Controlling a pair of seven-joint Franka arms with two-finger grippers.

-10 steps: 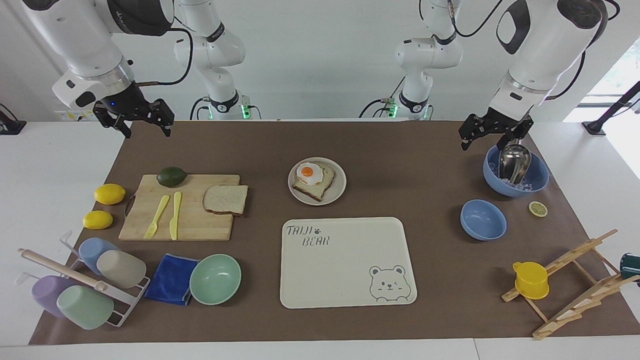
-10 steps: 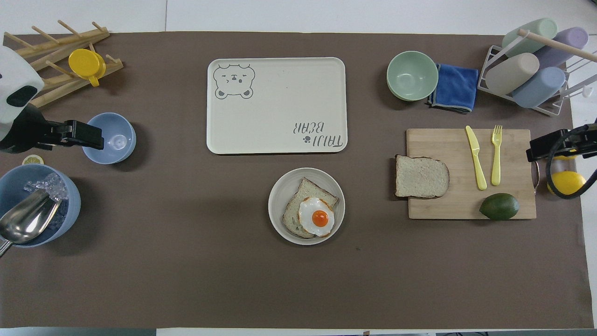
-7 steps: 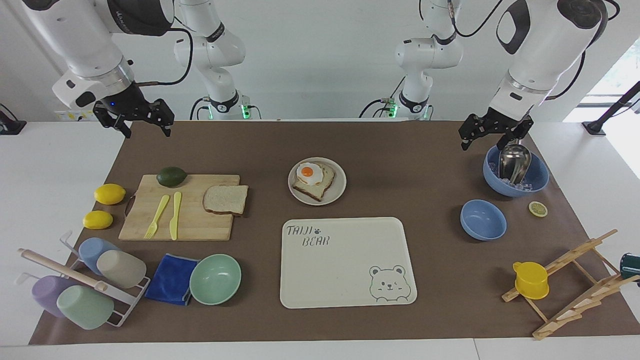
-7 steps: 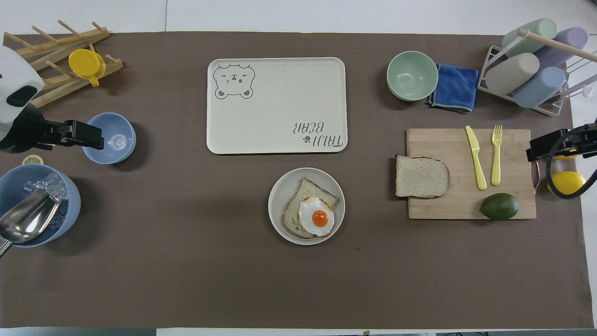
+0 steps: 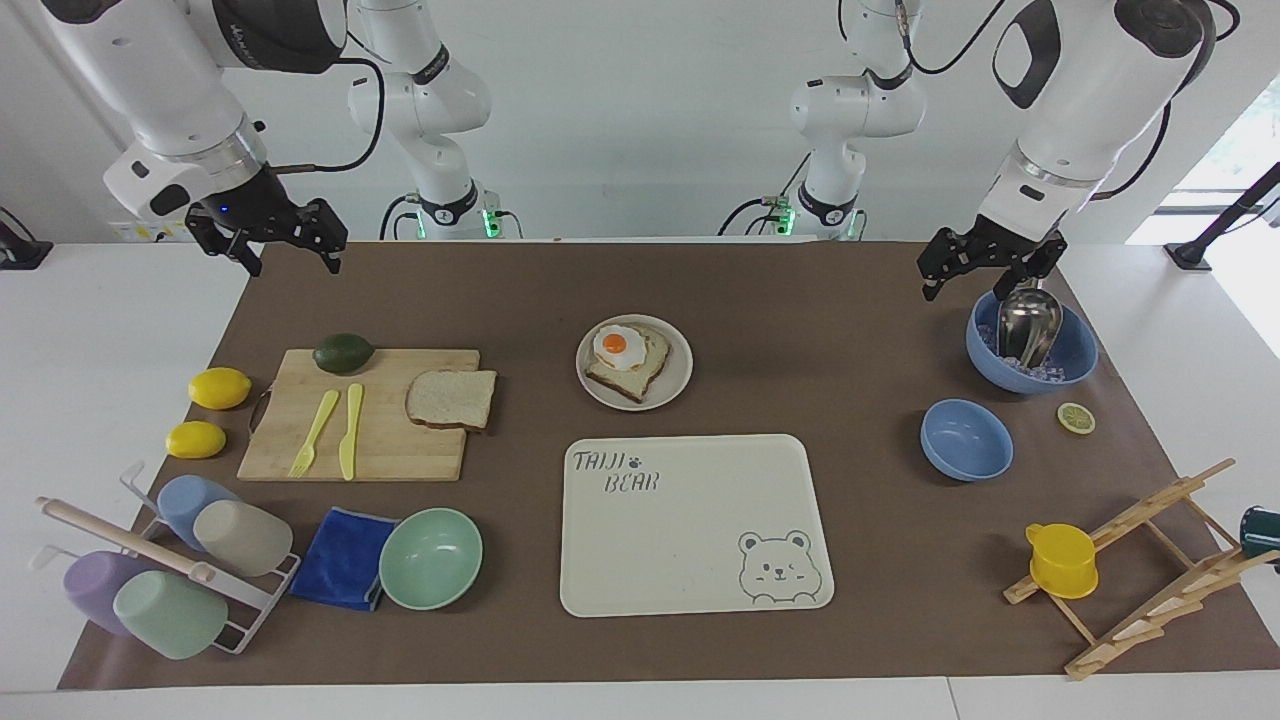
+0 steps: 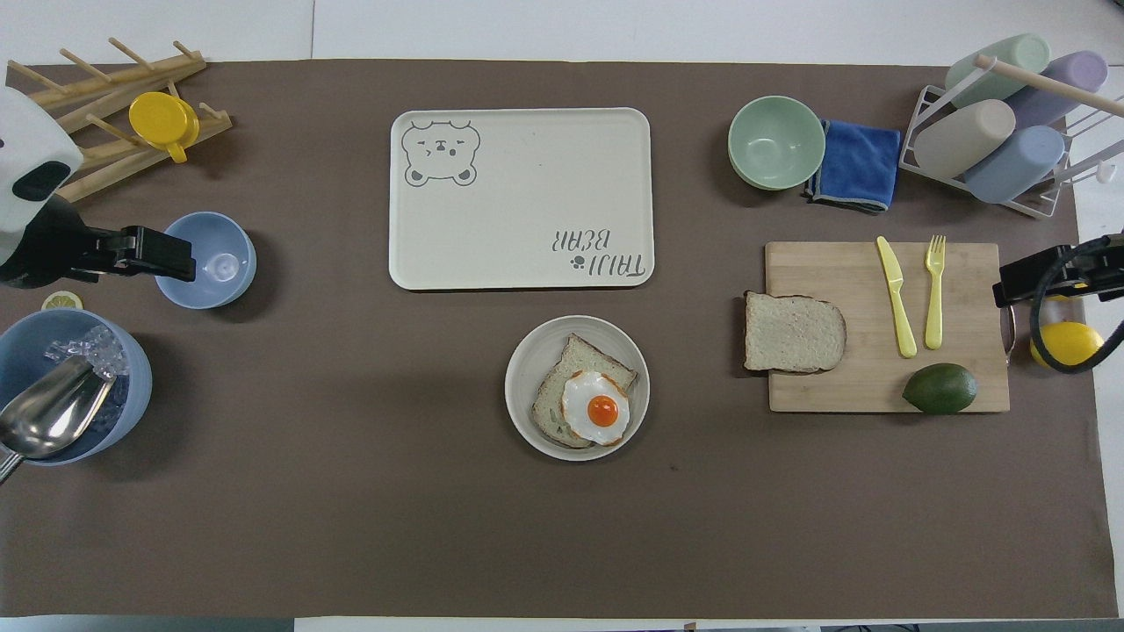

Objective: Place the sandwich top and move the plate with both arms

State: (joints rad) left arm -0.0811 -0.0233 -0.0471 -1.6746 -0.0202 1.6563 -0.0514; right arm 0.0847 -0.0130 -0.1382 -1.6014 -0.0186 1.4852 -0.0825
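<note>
Bread (image 5: pixel 451 398): you have the plain slice lying flat on the board (image 5: pixel 300 450), at the board's edge toward the table's middle, its crust hanging just over that edge. Nothing touches it.
Plate (image 5: pixel 678 385): it sits on the mat near the table's middle, between the robots and the tray (image 5: pixel 690 560), carrying toast with a fried egg (image 5: pixel 615 346). No top slice on it yet.
Right gripper (image 5: pixel 290 250): you have it raised over the mat's edge at the right arm's end by the lemons, fingers apart, holding nothing. It is well apart from the bread.
Left gripper (image 5: pixel 975 272): raised beside the ice bowl (image 5: pixel 1075 360) and its scoop (image 5: pixel 1028 322), fingers apart, holding nothing.
Stage: by my reading nothing is started; the bread pick comes first.
Risk, pick: the slice is thin and flat, so your fingers may slide over it or pinch only crust and tear it. The overhanging crust looks like your best bite.
Risk, neighbours: the knife (image 5: pixel 350 430) and avocado (image 5: pixel 343 353) share the board; a wide approach could knock them or shift the board.
Risk, placing: a drop from height or off-centre could push the egg off the toast.
Risk, left arm: leaving its spot low could catch the scoop and spill ice.
Risk, plate: the rim is low, so uneven lifting by your two grippers could tilt it and slide the sandwich off.
</note>
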